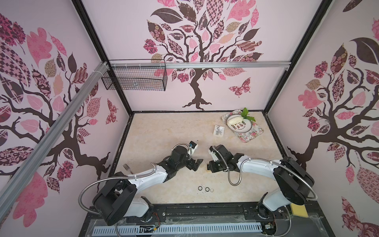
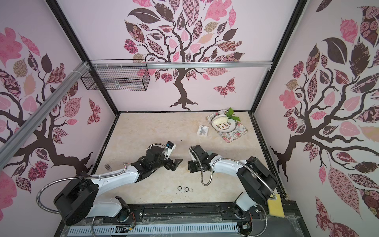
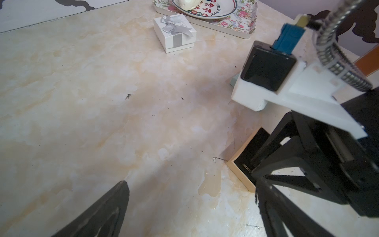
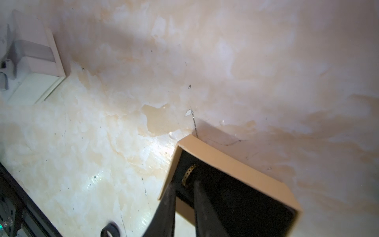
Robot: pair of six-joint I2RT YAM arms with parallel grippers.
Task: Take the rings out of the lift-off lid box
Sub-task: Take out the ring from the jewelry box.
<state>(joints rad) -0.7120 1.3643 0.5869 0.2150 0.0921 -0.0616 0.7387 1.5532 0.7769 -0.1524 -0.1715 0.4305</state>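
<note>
Task partway: three small rings [image 1: 205, 189], two black and one pale, are lying near the front edge of the marbled desk [image 1: 164, 133] while the right hand [image 4: 185, 182], grip not discernible, is reaching into the black-lined tan cardboard box [image 4: 235, 164] around a perforated gold ring [image 4: 189, 171], the left hand [image 1: 197, 164] hovering wide open beside it.

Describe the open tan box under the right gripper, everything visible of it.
The tan box is small, square-cornered cardboard, lidless, with thin walls and a black lining. It sits flat on the marble-look table. A gold patterned ring stands on edge in the lining near one corner. The right gripper, fingers narrowly apart, reaches in at that ring; contact with the walls is unclear. In both top views the gripper hides most of it.
</note>
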